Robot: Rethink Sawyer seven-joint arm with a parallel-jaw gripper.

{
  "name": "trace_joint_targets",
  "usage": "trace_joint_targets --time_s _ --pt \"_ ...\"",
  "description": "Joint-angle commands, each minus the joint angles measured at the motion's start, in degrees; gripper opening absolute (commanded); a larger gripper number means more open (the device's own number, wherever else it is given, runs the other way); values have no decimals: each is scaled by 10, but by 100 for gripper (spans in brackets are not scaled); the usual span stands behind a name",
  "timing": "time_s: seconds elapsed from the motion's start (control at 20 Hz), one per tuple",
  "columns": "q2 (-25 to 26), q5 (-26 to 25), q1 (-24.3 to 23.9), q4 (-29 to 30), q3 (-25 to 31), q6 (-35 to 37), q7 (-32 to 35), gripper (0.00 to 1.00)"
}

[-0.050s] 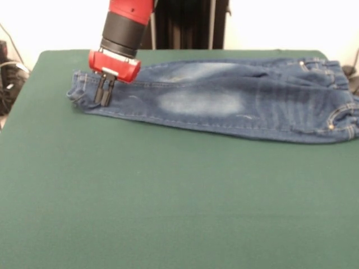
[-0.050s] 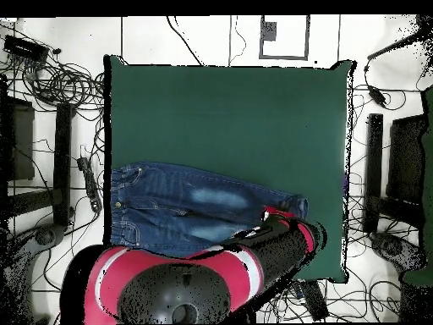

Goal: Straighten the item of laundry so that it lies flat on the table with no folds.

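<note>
The item of laundry (image 1: 224,101), a small pair of dark blue jeans with pale thigh patches, lies stretched along the far part of the green table (image 1: 168,196). Its waistband (image 1: 336,95) reaches the table's right edge and its leg hems point left. My gripper (image 1: 104,98) comes down on the near leg just inside the hem. Its two black fingers (image 1: 101,92) stand close together, pinching the denim. In the overhead view the jeans (image 2: 194,203) lie near the table's (image 2: 228,110) lower edge, and the red and black arm (image 2: 279,241) covers the hem end and hides the gripper.
Black posts (image 1: 185,22) stand behind the table's far edge. Cables (image 1: 8,78) hang off its left side. In the overhead view, tangled cables (image 2: 51,85) and dark stands (image 2: 374,169) ring the table on both sides.
</note>
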Motion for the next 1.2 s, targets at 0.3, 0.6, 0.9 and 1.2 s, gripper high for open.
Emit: trace_joint_targets --time_s 0.3,0.6,0.9,1.2 --pt "88 123 12 -65 -18 -67 -108 0" --pt "121 175 6 -76 -61 -95 -125 0" --pt "136 176 4 -98 -87 -93 -125 0" --pt "165 221 19 -100 -132 -86 -130 0"
